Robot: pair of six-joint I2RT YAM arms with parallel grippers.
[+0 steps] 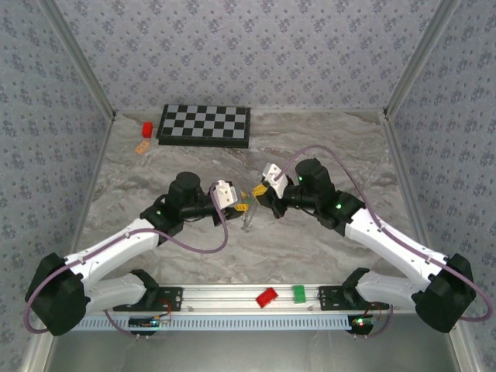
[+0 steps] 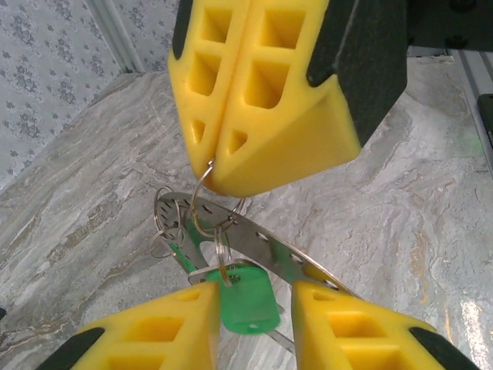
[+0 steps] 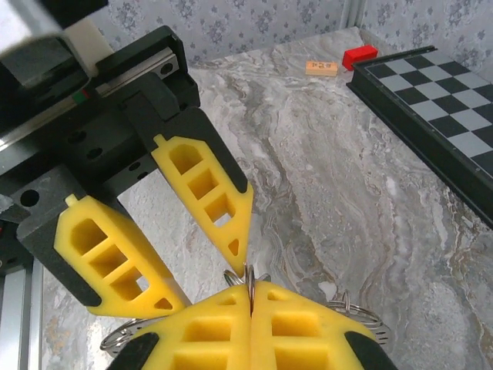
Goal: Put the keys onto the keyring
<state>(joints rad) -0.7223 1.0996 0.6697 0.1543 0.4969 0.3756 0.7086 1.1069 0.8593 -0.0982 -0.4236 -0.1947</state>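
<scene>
1. While a red block and a green block sit on the near rail, the work is above mid-desk.
2. Left pincer, fingers apart, flanks one green key, which appears already threaded; right pincer is clamped together on the keyring wire.
3. A second key cannot be made out, so the job looks roughly half done.
4. Beyond, a chessboard lies at the desk's far edge.
</scene>
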